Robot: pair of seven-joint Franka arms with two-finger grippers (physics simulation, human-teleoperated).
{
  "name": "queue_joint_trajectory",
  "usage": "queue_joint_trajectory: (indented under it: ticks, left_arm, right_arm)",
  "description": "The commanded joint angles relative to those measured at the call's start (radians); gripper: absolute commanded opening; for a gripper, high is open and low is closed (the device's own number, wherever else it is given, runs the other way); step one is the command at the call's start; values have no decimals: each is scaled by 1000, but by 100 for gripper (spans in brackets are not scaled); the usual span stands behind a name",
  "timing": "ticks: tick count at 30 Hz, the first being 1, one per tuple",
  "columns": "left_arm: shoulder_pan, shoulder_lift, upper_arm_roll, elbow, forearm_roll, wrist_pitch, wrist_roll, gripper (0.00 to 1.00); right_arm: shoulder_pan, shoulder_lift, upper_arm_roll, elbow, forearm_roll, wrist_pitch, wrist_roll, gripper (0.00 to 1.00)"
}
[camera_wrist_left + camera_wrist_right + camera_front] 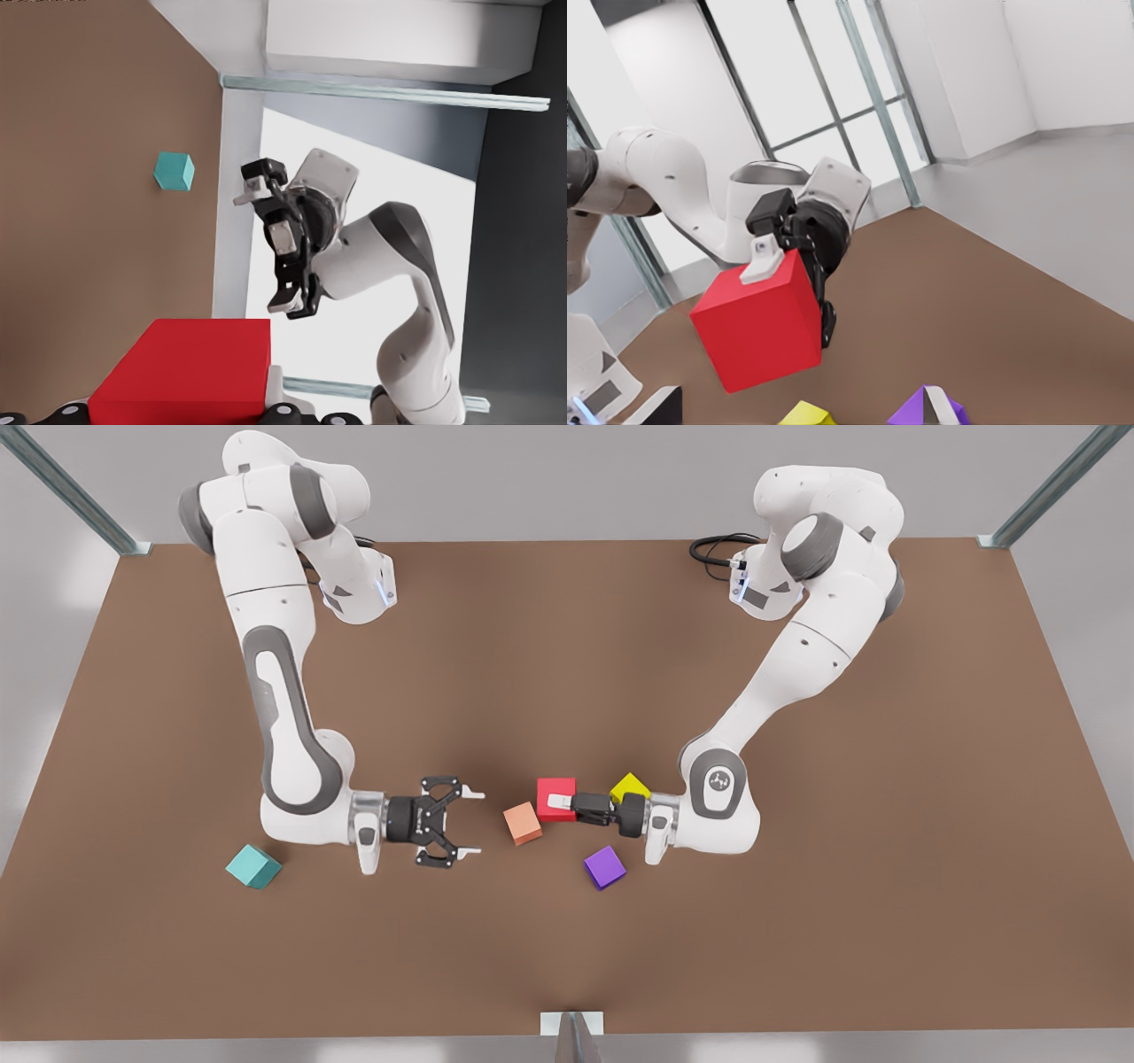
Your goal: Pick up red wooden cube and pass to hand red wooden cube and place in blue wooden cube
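My brown table carries four cubes right now. From the middle, the blue wooden cube rests alone at eight o'clock. The salmon cube lies near centre, the purple cube at five o'clock from it, the yellow cube at two o'clock.

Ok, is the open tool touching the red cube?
Apart. The front view shows a plain gap between the open right tool and the red wooden cube, which the left tool grips.
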Motion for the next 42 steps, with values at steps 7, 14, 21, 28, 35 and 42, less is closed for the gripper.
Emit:
queue_joint_trajectory:
  ticks: [7, 14, 21, 28, 35, 42]
  left_arm:
    - [-23, 67, -2, 97, -4, 2, 72, 64]
    - [-23, 67, -2, 97, -4, 0, 72, 64]
    - [-23, 67, -2, 96, -4, -1, 70, 64]
    - [-23, 67, -2, 94, -2, -4, 73, 64]
    - [-20, 67, -2, 91, -1, -6, 73, 64]
    - [-21, 67, -2, 91, -1, -4, 76, 64]
  right_arm:
    - [43, -11, 5, -31, 73, 31, -400, 100]
    - [84, 2, 9, -28, 111, 79, -406, 100]
    - [98, 24, 9, -14, 128, 108, -406, 100]
    - [112, 33, 11, -5, 142, 120, -404, 100]
    - [127, 33, 11, -7, 144, 120, -404, 100]
    - [132, 32, 11, -11, 145, 119, -404, 100]
